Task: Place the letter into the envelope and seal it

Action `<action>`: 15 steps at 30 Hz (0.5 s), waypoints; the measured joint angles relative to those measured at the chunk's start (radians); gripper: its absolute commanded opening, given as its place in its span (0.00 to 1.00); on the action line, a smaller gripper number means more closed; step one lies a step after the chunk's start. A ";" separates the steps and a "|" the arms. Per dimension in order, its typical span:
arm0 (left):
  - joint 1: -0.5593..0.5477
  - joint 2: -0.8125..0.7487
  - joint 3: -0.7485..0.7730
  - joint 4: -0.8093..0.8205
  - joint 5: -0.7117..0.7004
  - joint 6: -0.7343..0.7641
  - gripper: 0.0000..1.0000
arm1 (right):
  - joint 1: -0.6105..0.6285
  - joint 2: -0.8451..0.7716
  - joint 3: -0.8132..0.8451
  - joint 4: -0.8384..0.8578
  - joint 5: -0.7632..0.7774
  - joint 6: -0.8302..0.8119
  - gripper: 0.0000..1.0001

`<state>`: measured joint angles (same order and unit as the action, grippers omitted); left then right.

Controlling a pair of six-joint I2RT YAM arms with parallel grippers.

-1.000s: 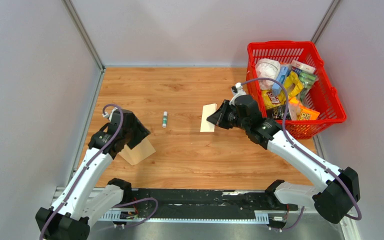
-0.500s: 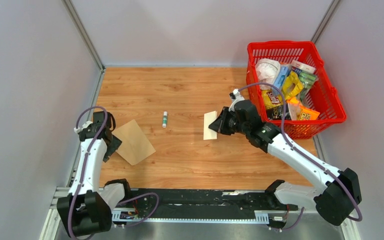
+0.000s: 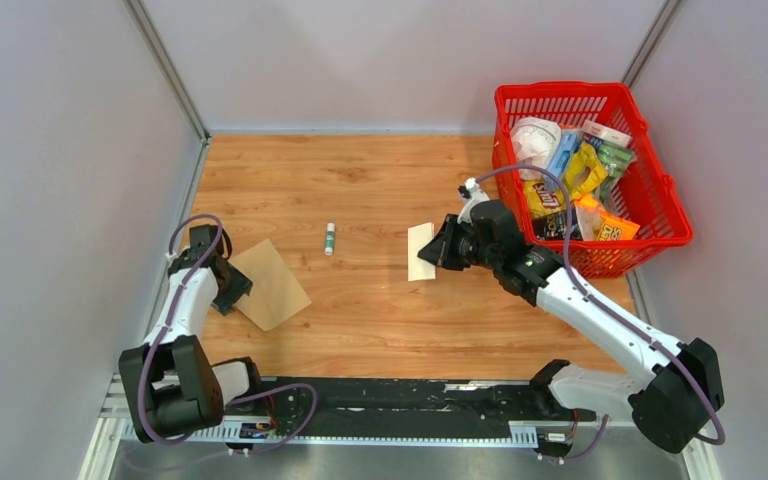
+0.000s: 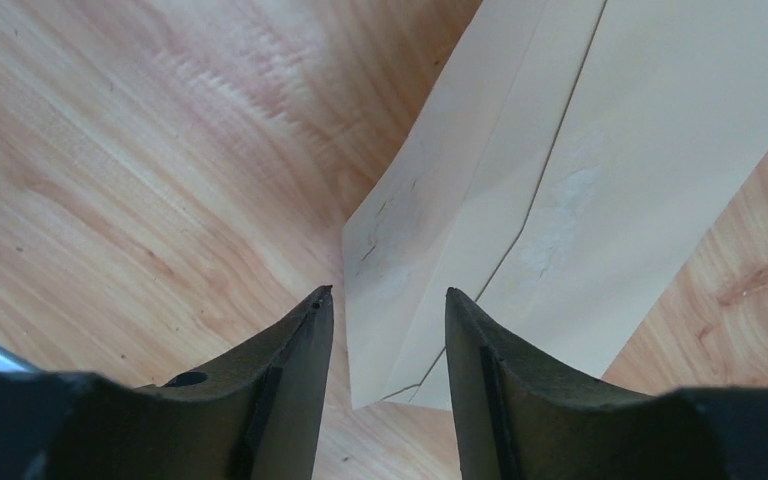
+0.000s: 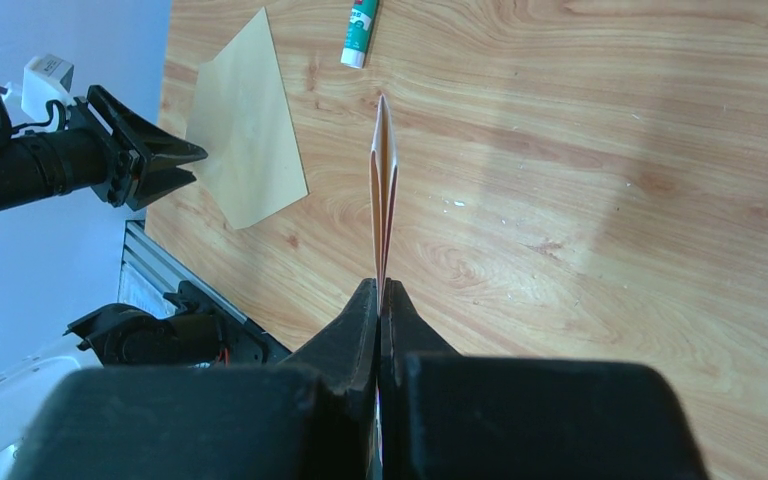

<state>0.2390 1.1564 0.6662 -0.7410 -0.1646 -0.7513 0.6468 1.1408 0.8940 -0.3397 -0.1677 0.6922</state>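
The tan envelope (image 3: 272, 286) lies flat on the wooden table at the left. Its seams and one corner (image 4: 580, 180) fill the left wrist view. My left gripper (image 3: 234, 290) sits low at the envelope's left edge, open, and its fingertips (image 4: 388, 295) straddle that corner without clamping it. The letter (image 3: 420, 251), pale and folded, hangs above mid-table with my right gripper (image 3: 442, 250) shut on its edge. In the right wrist view the letter (image 5: 382, 190) shows edge-on, sticking out of the closed jaws (image 5: 380, 288). Farther off in that view are the envelope (image 5: 248, 130) and my left gripper (image 5: 175, 160).
A glue stick (image 3: 330, 238) lies between the envelope and the letter, and it shows again as the glue stick (image 5: 358, 25) in the right wrist view. A red basket (image 3: 660, 180) full of snack packets stands at the back right. Grey walls enclose the table.
My left arm pulled back off the envelope and now sits at its left edge, jaws slightly narrower. The right gripper shifted a little nearer with the letter, then held still.
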 measured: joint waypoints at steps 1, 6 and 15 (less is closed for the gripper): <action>0.003 0.006 0.000 0.021 0.002 0.003 0.49 | 0.000 -0.002 0.000 0.000 0.000 -0.002 0.00; 0.026 0.051 0.000 0.067 -0.002 0.018 0.49 | 0.000 -0.016 0.000 0.000 -0.001 -0.010 0.00; 0.040 0.059 0.000 0.074 -0.016 0.032 0.55 | 0.000 -0.019 -0.005 0.000 -0.011 -0.010 0.00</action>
<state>0.2794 1.2152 0.6666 -0.6670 -0.1810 -0.7193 0.6468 1.1221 0.8894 -0.3393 -0.1783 0.6823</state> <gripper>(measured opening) 0.515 0.006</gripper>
